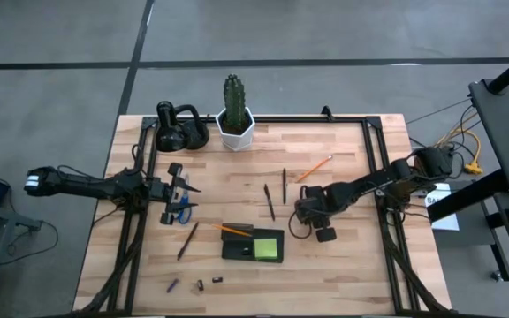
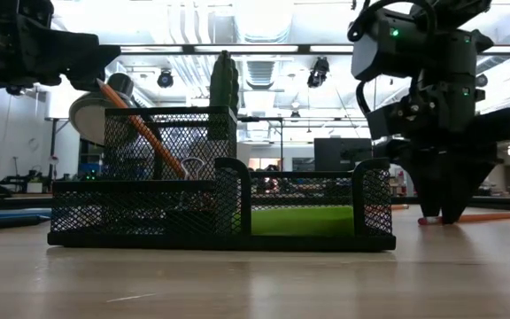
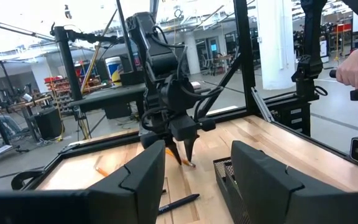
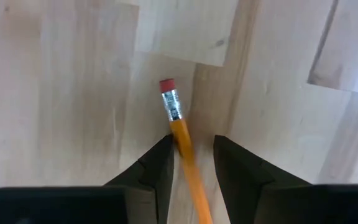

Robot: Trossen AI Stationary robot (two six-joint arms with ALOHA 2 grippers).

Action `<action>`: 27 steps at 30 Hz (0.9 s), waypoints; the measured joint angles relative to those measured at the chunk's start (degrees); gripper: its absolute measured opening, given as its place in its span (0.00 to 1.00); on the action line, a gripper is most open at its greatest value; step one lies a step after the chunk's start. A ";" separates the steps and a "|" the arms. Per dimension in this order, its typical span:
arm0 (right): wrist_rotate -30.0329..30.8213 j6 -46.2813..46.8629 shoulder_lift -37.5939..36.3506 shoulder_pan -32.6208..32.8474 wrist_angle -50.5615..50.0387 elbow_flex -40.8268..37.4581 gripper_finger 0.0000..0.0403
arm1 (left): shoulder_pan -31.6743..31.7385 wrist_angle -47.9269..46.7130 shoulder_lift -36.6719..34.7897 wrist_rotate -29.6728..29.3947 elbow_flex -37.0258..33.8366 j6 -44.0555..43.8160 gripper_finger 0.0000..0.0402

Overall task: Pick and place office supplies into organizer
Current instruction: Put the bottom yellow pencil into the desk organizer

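Observation:
My right gripper (image 4: 192, 163) points down at the table, open, one finger on each side of an orange pencil (image 4: 178, 127) that lies flat, just behind its eraser end. In the high view the right gripper (image 1: 306, 212) hides this pencil. The black mesh organizer (image 1: 253, 245) holds the lime-green pad (image 1: 268, 248) and an orange pencil (image 1: 232, 230) that leans in its tall compartment (image 2: 140, 133). My left gripper (image 1: 180, 189) is open and empty, above the blue-handled scissors (image 1: 182, 213). Another pencil (image 1: 313, 169), three dark pens (image 1: 269, 201) and small clips (image 1: 200, 284) lie on the table. My right gripper comes from above, pointing down, its fingers across the pencil's shaft (image 4: 182, 140) a little behind the eraser end (image 4: 166, 85). One finger (image 4: 159, 163) stands right against the shaft, the other a gap away. Whether it touches, I cannot tell. The pencil lies flat on the table.
A white pot with a cactus (image 1: 234, 119) and a black rounded gadget (image 1: 179, 130) stand at the far edge. A black frame (image 1: 374, 168) runs along the table's sides. Bare wood lies near the organizer's right (image 1: 343, 265). A person's hand (image 3: 356, 65) shows beyond the table.

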 joint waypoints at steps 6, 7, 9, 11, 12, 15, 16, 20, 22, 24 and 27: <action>-0.68 -1.26 0.00 -0.19 0.69 0.00 0.19 | -0.02 0.00 0.00 0.00 0.00 0.00 0.42; -0.70 -1.38 0.00 -0.19 0.71 0.00 0.17 | -0.02 0.00 0.00 0.00 0.00 0.00 0.42; -0.94 -1.45 0.00 -0.19 0.73 -0.02 0.14 | 0.00 0.00 0.00 0.00 0.00 0.00 0.42; -1.75 -1.91 0.00 -0.19 0.80 -0.04 0.10 | -0.02 0.00 0.00 0.00 0.00 0.00 0.42; -1.96 -2.10 0.00 -0.19 0.88 -0.05 0.09 | -0.02 -0.01 0.00 0.00 0.00 0.00 0.42; -1.99 -1.64 0.00 -0.19 1.70 -0.05 0.04 | -0.01 0.00 0.00 0.00 0.00 0.00 0.42; -1.98 -1.30 0.00 -0.19 2.34 -0.05 0.04 | 0.00 0.00 0.00 0.00 0.00 0.00 0.42; -2.01 -0.98 0.00 -0.17 4.94 -0.09 0.04 | 0.00 0.00 0.00 0.00 0.00 0.00 0.42; -2.01 -1.00 0.00 -0.19 5.20 -0.10 0.04 | 0.00 0.00 0.00 0.00 0.00 0.00 0.42; -1.99 -1.00 0.00 -0.19 5.17 -0.11 0.04 | 0.00 0.00 0.00 0.00 0.00 0.00 0.42; -1.97 -1.03 0.02 -0.19 5.15 -0.11 0.03 | -0.02 0.00 0.00 0.00 0.00 0.00 0.42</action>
